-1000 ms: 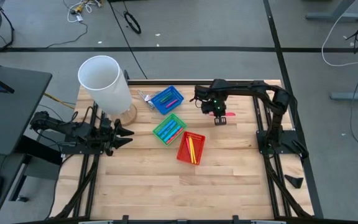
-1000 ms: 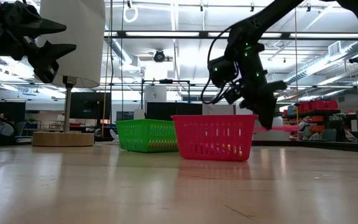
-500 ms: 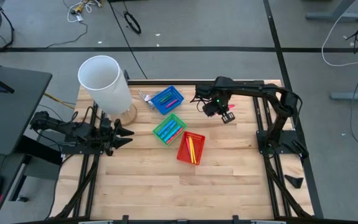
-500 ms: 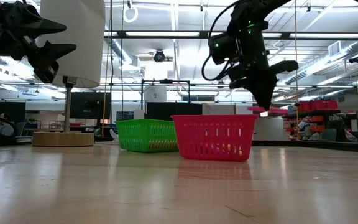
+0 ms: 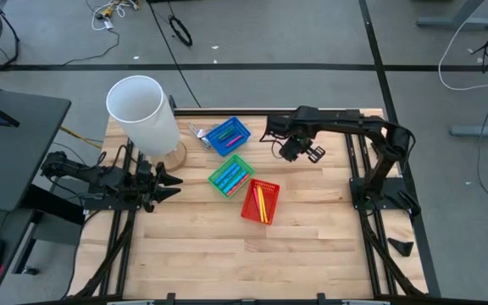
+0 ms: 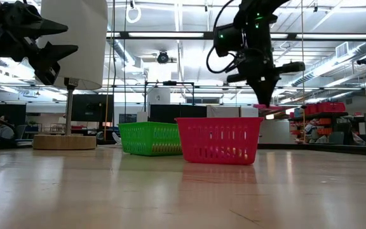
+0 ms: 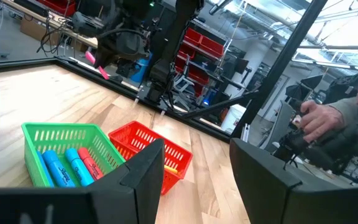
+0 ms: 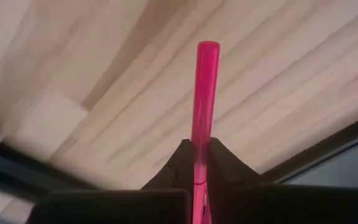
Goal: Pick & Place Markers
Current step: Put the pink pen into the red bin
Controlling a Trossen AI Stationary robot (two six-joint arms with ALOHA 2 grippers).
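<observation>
One pink marker, clamped between the closed jaws of the right gripper, held in the air well above the desk, beyond the red basket on the side toward the desk's far right corner. Red basket: yellow and red markers inside. Green basket, just beside the red basket: blue and red markers. Blue basket: beyond the green one. Left gripper: jaws open, waiting left of the red basket, past the green one, below the white cylinder.

A pink marker sticks out straight, pinched in the right claw.
</observation>
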